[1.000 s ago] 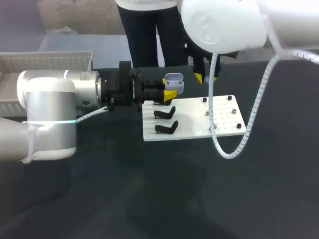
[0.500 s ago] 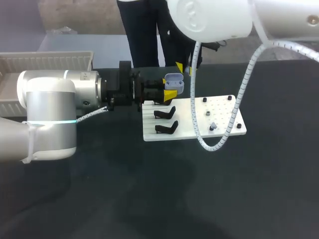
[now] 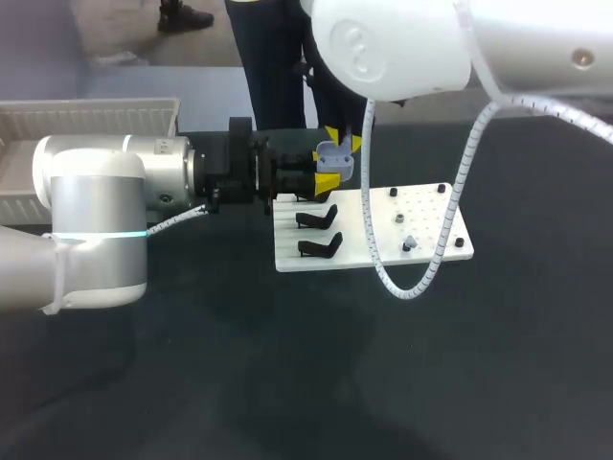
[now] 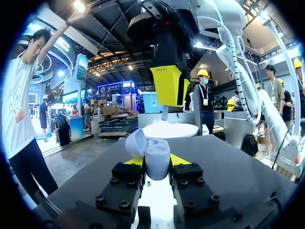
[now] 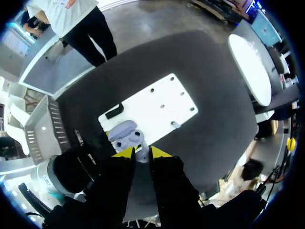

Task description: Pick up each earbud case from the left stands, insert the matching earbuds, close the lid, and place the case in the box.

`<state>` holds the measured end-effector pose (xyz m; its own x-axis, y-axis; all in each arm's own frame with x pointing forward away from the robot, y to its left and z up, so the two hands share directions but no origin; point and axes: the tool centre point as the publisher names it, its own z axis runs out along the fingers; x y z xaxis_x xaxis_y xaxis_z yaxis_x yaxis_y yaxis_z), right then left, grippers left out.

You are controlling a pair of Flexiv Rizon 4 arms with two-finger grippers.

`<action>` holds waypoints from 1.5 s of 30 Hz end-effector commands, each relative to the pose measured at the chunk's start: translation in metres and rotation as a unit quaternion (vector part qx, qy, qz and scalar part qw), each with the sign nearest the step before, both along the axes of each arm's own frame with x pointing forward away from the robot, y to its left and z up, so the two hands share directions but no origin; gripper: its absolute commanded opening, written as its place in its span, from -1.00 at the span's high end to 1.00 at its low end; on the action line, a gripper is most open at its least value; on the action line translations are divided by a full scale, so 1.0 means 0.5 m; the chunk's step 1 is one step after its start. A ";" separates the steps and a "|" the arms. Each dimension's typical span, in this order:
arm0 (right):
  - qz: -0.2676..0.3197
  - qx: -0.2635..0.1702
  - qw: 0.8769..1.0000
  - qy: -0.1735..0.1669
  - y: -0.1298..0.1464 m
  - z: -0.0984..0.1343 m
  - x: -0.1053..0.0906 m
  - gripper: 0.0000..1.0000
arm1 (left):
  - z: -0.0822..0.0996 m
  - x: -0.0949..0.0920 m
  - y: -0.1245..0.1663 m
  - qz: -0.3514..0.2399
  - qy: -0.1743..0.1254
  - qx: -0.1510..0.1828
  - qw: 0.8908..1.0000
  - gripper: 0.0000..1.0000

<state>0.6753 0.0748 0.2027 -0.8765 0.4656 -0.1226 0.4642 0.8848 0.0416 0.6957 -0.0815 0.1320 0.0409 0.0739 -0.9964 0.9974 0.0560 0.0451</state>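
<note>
Moved: right tool [image 3: 343, 140] has swung in from the right over the last second and now hangs directly above the case [image 3: 335, 159]. Its cable loop [image 3: 412, 283] came across the board [image 3: 431, 206] with it. Left tool [image 3: 323, 169] and case have not shifted.
Left tool: closed on the case body from both sides. It holds the case upright over the board's far left corner, off the surface [image 3: 287, 383].
Case: lid [image 4: 135, 142] hinged open. The right wrist view looks down into the open body, but I cannot tell whether anything is seated inside.
Right tool: fingers pinched on a small pale earbud [image 5: 141, 154], pointing down at the open case. It sits just above the case and is not touching it, as far as I can see.
Stands: three black stands [image 3: 317, 218] show on the board's left side, all bare.
Board, right half: two small grey items [image 3: 397, 218] near the pegs. They may be earbuds, but are too small to tell.
Box [image 3: 86, 120]: at the far left. Contents cannot be made out.
Progress (judgement): pick-up is done for this case and the lid is open. The earbud in the right tool is lined up but not yet inserted. Still to do: seat it, make sure its mate is in, close the lid, carry the case to the box.
</note>
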 end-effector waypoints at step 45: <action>0.015 -0.016 1.000 0.014 0.011 -0.035 0.022 1.00 | 0.000 -0.003 -0.001 0.003 -0.001 0.000 1.000 1.00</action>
<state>0.6883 0.0809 0.1835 -0.8941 0.4338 -0.1115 0.4366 0.8997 -0.0003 0.6957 -0.0815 0.1320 0.0409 0.0739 -0.9964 0.9974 0.0560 0.0451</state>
